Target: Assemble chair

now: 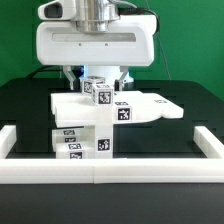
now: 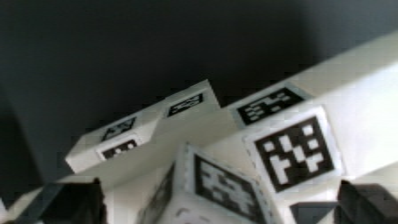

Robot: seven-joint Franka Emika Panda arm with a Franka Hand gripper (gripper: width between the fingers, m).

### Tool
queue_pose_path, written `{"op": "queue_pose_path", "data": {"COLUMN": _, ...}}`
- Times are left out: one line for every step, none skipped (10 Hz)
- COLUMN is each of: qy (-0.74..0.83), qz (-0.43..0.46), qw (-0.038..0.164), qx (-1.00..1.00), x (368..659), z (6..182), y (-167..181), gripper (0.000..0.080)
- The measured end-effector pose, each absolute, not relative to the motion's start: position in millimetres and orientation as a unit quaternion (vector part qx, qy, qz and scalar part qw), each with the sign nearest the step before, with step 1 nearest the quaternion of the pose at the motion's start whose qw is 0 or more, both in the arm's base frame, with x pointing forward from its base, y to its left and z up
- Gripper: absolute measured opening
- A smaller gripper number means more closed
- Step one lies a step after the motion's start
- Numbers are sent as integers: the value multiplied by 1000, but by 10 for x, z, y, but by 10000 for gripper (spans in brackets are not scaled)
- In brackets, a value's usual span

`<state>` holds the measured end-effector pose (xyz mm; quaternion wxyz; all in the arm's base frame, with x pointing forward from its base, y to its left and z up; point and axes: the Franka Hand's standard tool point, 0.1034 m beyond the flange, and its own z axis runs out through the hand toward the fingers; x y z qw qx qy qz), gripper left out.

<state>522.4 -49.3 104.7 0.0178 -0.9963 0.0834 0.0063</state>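
Note:
The chair parts stand stacked in mid-table. A flat white seat panel (image 1: 145,106) lies on a tagged white block (image 1: 80,138). A small tagged white piece (image 1: 98,90) stands on top of them. My gripper (image 1: 98,80) hangs right over that small piece, with one finger on each side. In the wrist view the dark fingers (image 2: 63,202) show far apart. The small tagged piece (image 2: 217,188) stands between them, with a gap on at least one side. My gripper (image 2: 214,208) is open. The panel (image 2: 329,95) and the tagged block (image 2: 151,125) lie beyond.
A long white border rail (image 1: 110,171) runs along the front and up both sides of the black table (image 1: 30,110). A green wall stands behind the arm.

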Motion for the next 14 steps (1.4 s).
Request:
{"op": "queue_pose_path", "data": {"qy": 49, "qz": 6, "qw": 18, "qx": -999, "x": 5224, "z": 1047, "y": -494, "gripper": 649}}
{"op": "queue_pose_path", "data": {"qy": -1, "qz": 5, "qw": 18, "qx": -1000, "x": 5224, "z": 1047, "y": -495, "gripper": 649}}
{"op": "queue_pose_path", "data": {"qy": -36, "qz": 4, "qw": 18, "qx": -999, "x": 5223, "z": 1047, "y": -495, "gripper": 649}}
{"op": "queue_pose_path", "data": {"qy": -55, "qz": 4, "qw": 18, "qx": -998, "x": 5221, "z": 1045, "y": -496, "gripper": 649}}
{"op": "queue_pose_path", "data": {"qy": -94, "qz": 3, "qw": 18, "qx": -995, "x": 5221, "z": 1045, "y": -503, "gripper": 649}}
{"op": "queue_pose_path", "data": {"qy": -118, "qz": 3, "qw": 18, "qx": -993, "x": 5220, "z": 1045, "y": -513, "gripper": 649}}
{"op": "queue_pose_path", "data": {"qy": -155, "qz": 4, "qw": 16, "qx": -988, "x": 5217, "z": 1045, "y": -528, "gripper": 649}}
{"op": "queue_pose_path", "data": {"qy": -176, "qz": 4, "qw": 14, "qx": -984, "x": 5216, "z": 1045, "y": -534, "gripper": 649}}
{"op": "queue_pose_path", "data": {"qy": -217, "qz": 4, "qw": 13, "qx": -976, "x": 5215, "z": 1045, "y": -542, "gripper": 649}}
{"op": "queue_pose_path", "data": {"qy": -246, "qz": 5, "qw": 11, "qx": -969, "x": 5214, "z": 1046, "y": -550, "gripper": 649}}
{"op": "queue_pose_path", "data": {"qy": -246, "qz": 5, "qw": 11, "qx": -969, "x": 5214, "z": 1045, "y": -550, "gripper": 649}}
{"op": "queue_pose_path", "data": {"qy": -245, "qz": 5, "qw": 11, "qx": -969, "x": 5213, "z": 1044, "y": -551, "gripper": 524}}
{"op": "queue_pose_path", "data": {"qy": -245, "qz": 5, "qw": 11, "qx": -969, "x": 5213, "z": 1044, "y": -551, "gripper": 524}}
{"op": "queue_pose_path", "data": {"qy": -245, "qz": 5, "qw": 11, "qx": -969, "x": 5213, "z": 1044, "y": -552, "gripper": 329}}
